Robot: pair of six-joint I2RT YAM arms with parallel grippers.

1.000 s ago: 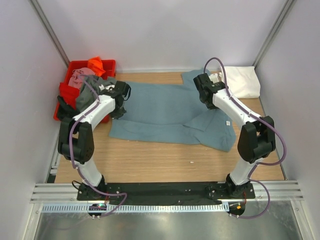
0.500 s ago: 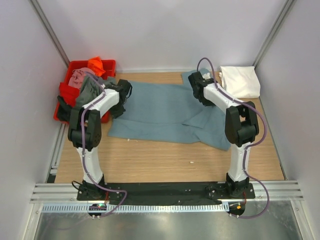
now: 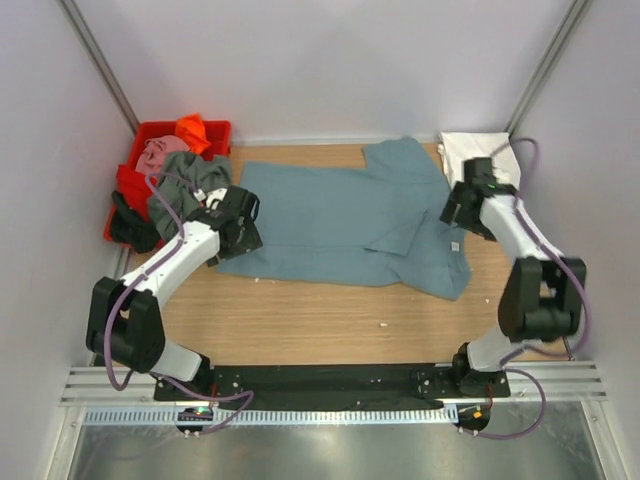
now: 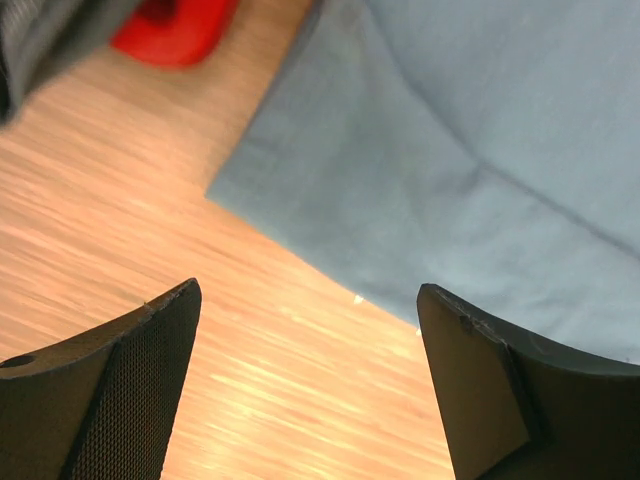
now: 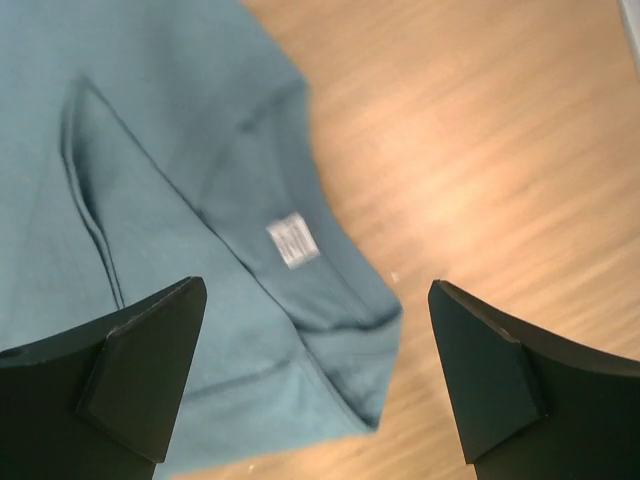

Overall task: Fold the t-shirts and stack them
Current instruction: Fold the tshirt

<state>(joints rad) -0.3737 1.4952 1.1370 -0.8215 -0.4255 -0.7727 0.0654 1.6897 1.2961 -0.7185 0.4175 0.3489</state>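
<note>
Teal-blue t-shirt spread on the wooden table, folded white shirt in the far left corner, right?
No: the folded white cloth shirt lies in the far right corner, as the top external view shows. The soft teal-blue t-shirt is indeed spread on the wooden table.

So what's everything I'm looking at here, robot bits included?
Teal t-shirt: one, dusty teal-blue, spread flat mid-table; small white label near its right corner.
White t-shirt: one, folded, far right corner.
Tub: one, red, far left corner.
Clothes heaped in the tub: orange piece, pink piece, grey-green piece draped over its edge.
Table: one, light wood.
Left gripper: one, black, open and empty, above the teal t-shirt's near left corner.
Right gripper: one, black, open and empty, above the label corner.
</note>
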